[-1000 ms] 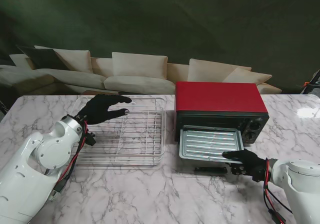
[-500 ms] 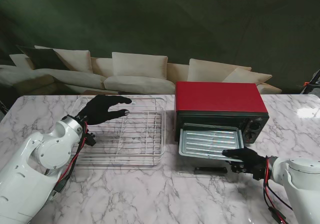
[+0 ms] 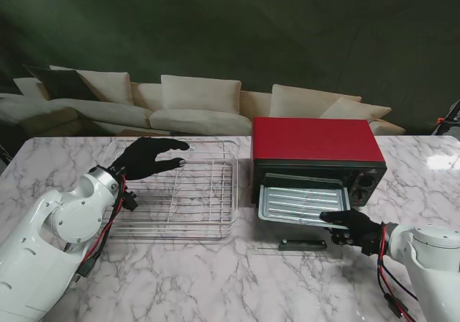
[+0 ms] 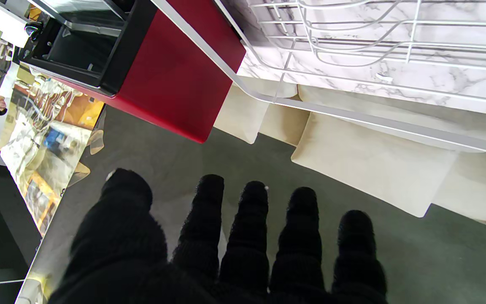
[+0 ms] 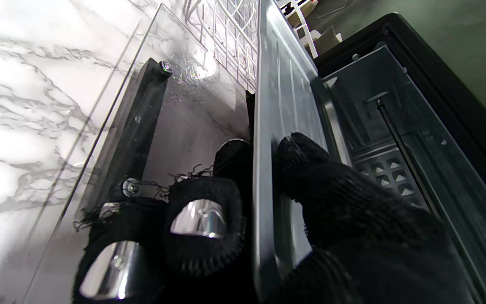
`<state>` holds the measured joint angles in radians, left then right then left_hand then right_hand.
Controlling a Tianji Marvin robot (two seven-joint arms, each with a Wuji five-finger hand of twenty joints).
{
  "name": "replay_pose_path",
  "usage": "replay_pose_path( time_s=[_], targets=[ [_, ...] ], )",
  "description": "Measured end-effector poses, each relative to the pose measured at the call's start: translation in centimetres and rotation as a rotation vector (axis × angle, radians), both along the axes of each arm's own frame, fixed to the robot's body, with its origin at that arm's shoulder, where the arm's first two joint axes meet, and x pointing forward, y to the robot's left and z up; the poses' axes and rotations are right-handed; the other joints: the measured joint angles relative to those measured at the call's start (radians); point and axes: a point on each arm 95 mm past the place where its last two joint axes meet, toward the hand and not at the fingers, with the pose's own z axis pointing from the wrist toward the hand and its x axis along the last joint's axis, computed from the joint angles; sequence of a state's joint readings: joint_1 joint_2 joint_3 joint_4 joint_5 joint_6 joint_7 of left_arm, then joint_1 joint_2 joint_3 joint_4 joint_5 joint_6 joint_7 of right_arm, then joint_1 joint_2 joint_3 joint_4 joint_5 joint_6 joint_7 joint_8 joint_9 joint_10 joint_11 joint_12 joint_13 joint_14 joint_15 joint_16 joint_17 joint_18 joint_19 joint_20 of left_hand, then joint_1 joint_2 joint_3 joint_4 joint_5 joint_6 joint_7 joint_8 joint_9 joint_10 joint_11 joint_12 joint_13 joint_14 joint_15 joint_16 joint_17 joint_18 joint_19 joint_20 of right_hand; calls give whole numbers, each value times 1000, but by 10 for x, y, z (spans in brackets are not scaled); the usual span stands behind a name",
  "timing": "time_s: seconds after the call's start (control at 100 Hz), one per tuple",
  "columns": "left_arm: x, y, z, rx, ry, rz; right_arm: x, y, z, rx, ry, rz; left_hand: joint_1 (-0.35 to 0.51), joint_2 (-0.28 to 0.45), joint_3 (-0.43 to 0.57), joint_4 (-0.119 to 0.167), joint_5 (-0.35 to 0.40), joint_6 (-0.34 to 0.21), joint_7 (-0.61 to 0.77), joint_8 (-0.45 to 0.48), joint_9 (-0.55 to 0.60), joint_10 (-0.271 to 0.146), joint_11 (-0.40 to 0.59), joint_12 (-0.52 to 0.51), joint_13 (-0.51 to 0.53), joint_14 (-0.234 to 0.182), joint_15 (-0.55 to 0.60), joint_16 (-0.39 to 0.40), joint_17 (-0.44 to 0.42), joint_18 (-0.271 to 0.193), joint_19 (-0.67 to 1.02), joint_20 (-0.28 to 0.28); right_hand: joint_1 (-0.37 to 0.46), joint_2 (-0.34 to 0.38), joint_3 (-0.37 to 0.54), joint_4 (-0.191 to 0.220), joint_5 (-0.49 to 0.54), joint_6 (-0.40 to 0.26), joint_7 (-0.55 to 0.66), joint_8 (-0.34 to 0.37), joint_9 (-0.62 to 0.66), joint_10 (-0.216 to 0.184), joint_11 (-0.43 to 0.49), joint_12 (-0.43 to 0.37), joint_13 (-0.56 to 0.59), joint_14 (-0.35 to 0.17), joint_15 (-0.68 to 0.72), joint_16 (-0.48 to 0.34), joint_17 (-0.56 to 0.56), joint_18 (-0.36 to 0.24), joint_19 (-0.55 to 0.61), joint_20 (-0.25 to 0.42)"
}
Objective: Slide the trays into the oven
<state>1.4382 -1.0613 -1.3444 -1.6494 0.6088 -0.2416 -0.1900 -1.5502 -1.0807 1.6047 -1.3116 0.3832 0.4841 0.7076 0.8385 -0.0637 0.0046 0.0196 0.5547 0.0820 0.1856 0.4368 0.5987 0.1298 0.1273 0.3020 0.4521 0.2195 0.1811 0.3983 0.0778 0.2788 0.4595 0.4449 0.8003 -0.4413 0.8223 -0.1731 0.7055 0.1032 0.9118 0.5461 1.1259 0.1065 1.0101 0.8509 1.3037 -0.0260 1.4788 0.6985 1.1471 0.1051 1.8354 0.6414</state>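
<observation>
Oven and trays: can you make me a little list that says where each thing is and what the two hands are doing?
oven: red, on the marble table, glass door folded down open
metal tray: partly inside the oven mouth, front edge sticking out
right hand: pinching the metal tray's front edge, thumb on top
wire rack: flat on the table, left of the oven
left hand: open, fingers spread over the wire rack, holding nothing
</observation>
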Motion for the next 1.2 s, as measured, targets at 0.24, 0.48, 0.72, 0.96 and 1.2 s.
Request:
replay_pose_path(
  time_s=[0.24, 0.48, 0.72, 0.96, 1.2],
  targets=[
    [0, 0, 0, 2, 1, 0, 6, 1, 0, -6, -4, -16, 0, 0, 0, 0, 0, 0, 0, 0, 0, 0, 0, 0, 0, 0, 0, 0, 0, 0, 0, 0, 0, 8, -9, 2, 0, 0, 0, 7, 0, -4, 4, 2, 0, -2, 0, -1, 0, -2, 0, -1],
    [0, -1, -1, 2, 5, 1, 10, 3, 0, -42, -5, -58, 0, 0, 0, 0, 0, 0, 0, 0, 0, 0, 0, 0, 0, 0, 0, 0, 0, 0, 0, 0, 0, 27, -41, 2, 0, -19, -1, 21, -26, -5, 8, 13, -5, -3, -26, -39, 0, -3, 0, -28],
    [0, 0, -1, 2, 7, 3, 11, 5, 1, -52, 4, -81, 0, 0, 0, 0, 0, 0, 0, 0, 0, 0, 0, 0, 0, 0, 0, 0, 0, 1, 0, 0, 0, 28, -45, 2, 0, -26, -1, 32, -27, -5, 8, 13, -5, -3, -39, -46, 0, -3, 0, -31],
    [-1, 0, -2, 2, 9, 5, 14, 7, 4, -36, 13, -125, 0, 0, 0, 0, 0, 0, 0, 0, 0, 0, 0, 0, 0, 0, 0, 0, 0, 1, -1, 0, 1, 28, -45, 3, 0, -25, -1, 32, -40, 7, 8, 2, -5, 2, -65, -59, 0, -3, 0, -45],
    [-1, -1, -2, 1, 10, 3, 19, 10, 6, -40, 21, -155, 0, 0, 0, 0, 0, 0, 0, 0, 0, 0, 0, 0, 0, 0, 0, 0, 0, 1, -1, 0, 1, 32, -45, 3, 0, -23, -1, 32, -51, 19, 8, -11, -6, 14, -91, -67, 0, 7, 0, -53]
  ],
)
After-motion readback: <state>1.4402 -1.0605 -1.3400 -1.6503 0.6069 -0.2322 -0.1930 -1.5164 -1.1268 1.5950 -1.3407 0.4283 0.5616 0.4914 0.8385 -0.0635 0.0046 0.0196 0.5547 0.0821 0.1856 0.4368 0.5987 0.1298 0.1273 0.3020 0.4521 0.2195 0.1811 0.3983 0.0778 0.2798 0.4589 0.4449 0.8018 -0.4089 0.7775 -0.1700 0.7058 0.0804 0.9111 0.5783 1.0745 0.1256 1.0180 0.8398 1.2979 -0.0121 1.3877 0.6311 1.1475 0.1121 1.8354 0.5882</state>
